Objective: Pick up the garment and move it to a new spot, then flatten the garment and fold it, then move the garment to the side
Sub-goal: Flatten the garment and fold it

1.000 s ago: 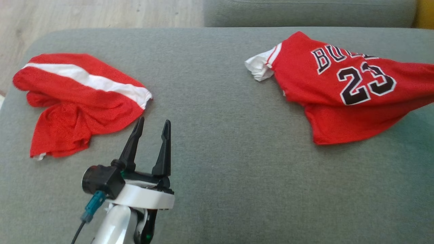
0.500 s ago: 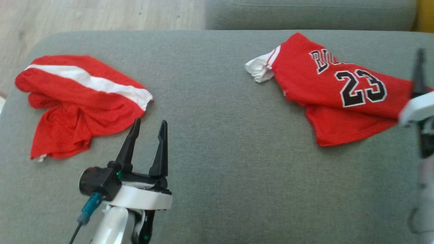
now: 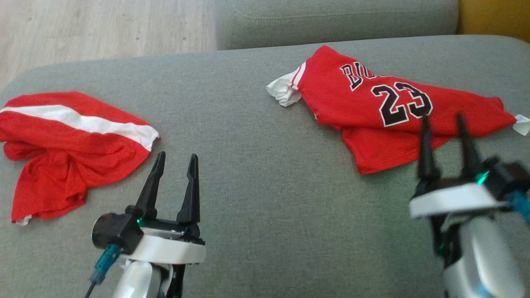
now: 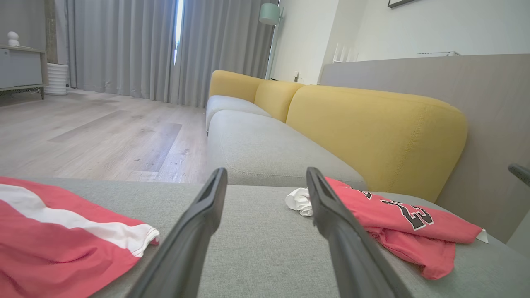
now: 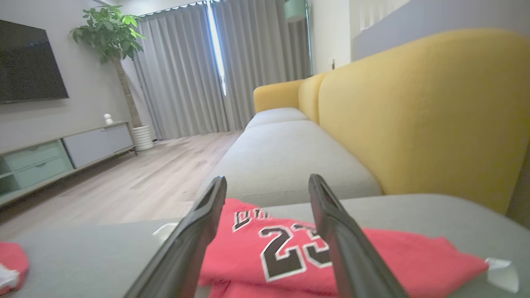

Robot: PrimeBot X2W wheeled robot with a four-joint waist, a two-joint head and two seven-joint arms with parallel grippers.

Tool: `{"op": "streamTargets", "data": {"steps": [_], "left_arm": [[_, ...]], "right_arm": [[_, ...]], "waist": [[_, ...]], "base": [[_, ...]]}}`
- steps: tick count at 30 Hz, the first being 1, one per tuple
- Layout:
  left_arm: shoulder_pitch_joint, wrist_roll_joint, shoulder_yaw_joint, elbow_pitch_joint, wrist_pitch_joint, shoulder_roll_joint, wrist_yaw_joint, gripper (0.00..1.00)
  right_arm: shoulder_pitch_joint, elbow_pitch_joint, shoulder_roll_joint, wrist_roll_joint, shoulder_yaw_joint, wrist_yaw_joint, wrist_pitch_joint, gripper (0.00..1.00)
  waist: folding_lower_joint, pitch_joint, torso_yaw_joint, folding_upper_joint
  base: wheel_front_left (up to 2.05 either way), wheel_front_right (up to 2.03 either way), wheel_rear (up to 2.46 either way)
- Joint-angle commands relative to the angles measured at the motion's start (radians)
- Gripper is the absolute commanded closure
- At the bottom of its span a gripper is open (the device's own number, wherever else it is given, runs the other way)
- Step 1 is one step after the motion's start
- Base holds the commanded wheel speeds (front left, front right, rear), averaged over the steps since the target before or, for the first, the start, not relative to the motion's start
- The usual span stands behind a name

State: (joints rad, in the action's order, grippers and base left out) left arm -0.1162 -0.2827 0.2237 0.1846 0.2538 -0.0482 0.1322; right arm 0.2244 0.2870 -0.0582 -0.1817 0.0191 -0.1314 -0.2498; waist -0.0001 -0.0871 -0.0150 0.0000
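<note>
Right gripper (image 3: 442,122): jaws spread wide, nothing between them, released. In the right wrist view the same gripper (image 5: 268,179) has its fingers framing the jersey (image 5: 290,248) with no cloth pinched. Head view is blurred there, so I can't tell if the tips touch the fabric.

Left gripper (image 3: 177,155): also spread, empty, hanging over bare sofa cushion (image 3: 256,186). It sits just beside the near corner of a second red-and-white garment (image 3: 62,140) at the far left.

Key relation: the jersey (image 3: 372,103) lies straight ahead of the right gripper, fingers pointing at its near edge toward the right end. Its long axis runs left to right across the cushion, slanting a bit nearer at the right. The right arm is clearly closer; the left is well apart from it.

Jersey look: red, rumpled, not flat. Black "23" with white outline faces up, lettering above it partly lost in a fold. White bunch (image 3: 283,89) at the left end, white tag (image 3: 522,124) at the right tip. A lower layer pokes out along the near edge.

Judgement: flattening comes next, and it needs both ends pulled apart along that axis.
</note>
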Motion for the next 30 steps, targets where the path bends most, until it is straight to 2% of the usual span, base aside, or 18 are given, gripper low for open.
{"op": "streamTargets", "data": {"steps": [1, 6, 19, 24, 30], "left_arm": [[-0.023, 0.0, -0.029, -0.033, 0.008, -0.002, -0.002, 0.0], [-0.017, 0.002, -0.015, -0.026, 0.008, -0.002, -0.002, 0.0], [-0.007, 0.002, 0.001, -0.023, 0.008, -0.002, -0.002, 0.0], [-0.021, 0.001, 0.008, -0.022, 0.008, -0.002, -0.002, 0.0], [-0.041, -0.003, 0.017, -0.017, 0.008, -0.002, -0.002, 0.0]], "right_arm": [[-0.009, -0.047, 0.007, -0.032, -0.056, 0.001, -0.011, 0.0], [-0.09, -0.061, 0.008, -0.05, -0.11, 0.001, -0.012, 0.0], [-0.1, -0.056, 0.008, -0.001, -0.111, 0.001, -0.012, 0.0], [-0.059, 0.03, 0.008, 0.072, -0.13, 0.001, -0.006, 0.0], [0.037, 0.176, 0.008, 0.174, -0.157, 0.001, 0.069, 0.0]], "waist": [[0.0001, 0.004, 0.005, 0.0], [0.0001, 0.012, 0.007, 0.0], [0.0001, 0.017, -0.012, 0.0], [0.0001, -0.006, -0.036, 0.0], [0.0001, -0.048, -0.076, 0.0]], "base": [[0.0, 0.0, 0.0], [0.0, 0.0, 0.0], [0.0, 0.0, 0.0], [0.0, 0.0, 0.0], [0.0, 0.0, 0.0]]}}
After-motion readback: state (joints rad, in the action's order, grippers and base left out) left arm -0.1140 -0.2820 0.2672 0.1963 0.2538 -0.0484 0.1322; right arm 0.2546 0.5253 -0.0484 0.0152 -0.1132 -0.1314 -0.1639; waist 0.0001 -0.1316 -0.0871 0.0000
